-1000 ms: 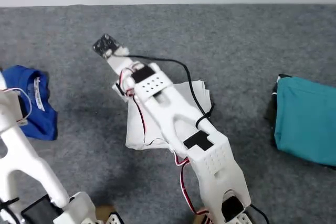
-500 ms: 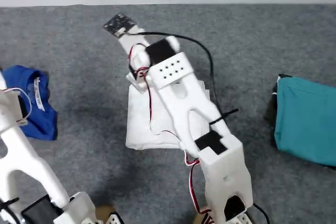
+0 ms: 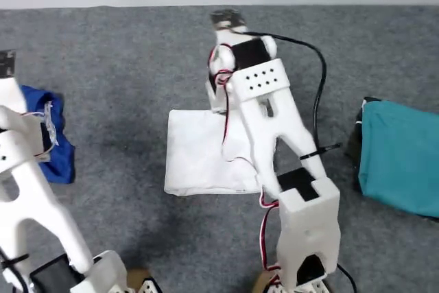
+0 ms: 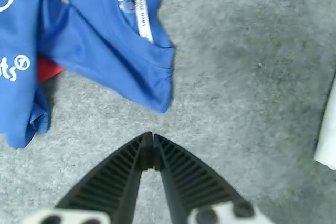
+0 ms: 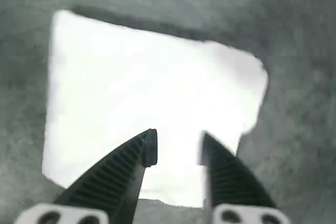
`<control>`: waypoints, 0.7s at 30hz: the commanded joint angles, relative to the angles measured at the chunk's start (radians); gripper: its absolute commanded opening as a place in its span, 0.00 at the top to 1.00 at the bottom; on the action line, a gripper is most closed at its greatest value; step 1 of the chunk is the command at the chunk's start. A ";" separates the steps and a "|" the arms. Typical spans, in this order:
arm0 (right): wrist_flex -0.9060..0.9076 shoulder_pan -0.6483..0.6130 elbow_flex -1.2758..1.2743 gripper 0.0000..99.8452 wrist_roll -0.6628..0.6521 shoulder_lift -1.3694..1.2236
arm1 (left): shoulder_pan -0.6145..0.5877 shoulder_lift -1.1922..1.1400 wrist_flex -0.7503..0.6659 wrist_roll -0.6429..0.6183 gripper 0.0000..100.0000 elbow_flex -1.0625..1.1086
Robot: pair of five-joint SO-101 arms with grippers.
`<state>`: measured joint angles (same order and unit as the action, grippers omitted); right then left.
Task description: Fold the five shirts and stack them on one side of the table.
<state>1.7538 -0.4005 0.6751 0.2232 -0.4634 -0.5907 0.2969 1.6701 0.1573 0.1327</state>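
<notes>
White shirt (image 3: 202, 152): folded, beneath the empty, parted right pincer (image 5: 177, 148).
Teal shirt (image 3: 401, 156): folded, well apart.
Blue shirt (image 4: 94, 51): unfolded, ahead of the clenched left pincer (image 4: 152, 142).

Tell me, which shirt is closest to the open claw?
The white shirt. It lies just below the right gripper, whose jaws are open; the blue shirt and the teal shirt sit off at opposite sides.

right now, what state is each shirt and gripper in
white shirt: folded flat, mid-table
blue shirt: rumpled, not folded
teal shirt: folded, lying flat
left gripper: shut, empty
right gripper: open, empty, over the white shirt
</notes>
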 commanded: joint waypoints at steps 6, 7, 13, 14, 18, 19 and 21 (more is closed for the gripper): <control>0.041 0.024 -0.040 0.75 0.149 -0.022 | 0.092 0.032 0.005 0.008 1.00 -0.004; 0.041 0.024 -0.040 0.75 0.158 -0.047 | 0.100 0.032 0.005 0.008 1.00 -0.004; 0.039 0.048 -0.035 0.75 0.198 -0.208 | 0.104 0.031 0.005 0.008 1.00 -0.002; 0.039 0.056 -0.035 0.75 0.196 -0.225 | 0.104 0.031 0.006 0.008 1.00 -0.002; 0.039 0.088 -0.035 0.75 0.193 -0.245 | 0.104 0.031 0.009 0.003 1.00 -0.002; 0.039 0.097 -0.034 0.75 0.193 -0.242 | 0.104 0.031 0.011 0.003 1.00 -0.002; 0.039 0.107 -0.034 0.75 0.193 -0.229 | 0.104 0.031 0.011 0.002 1.00 0.004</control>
<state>1.7538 -0.3191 0.6260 0.4089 -0.7211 -0.4925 0.2969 1.6701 0.1573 0.1343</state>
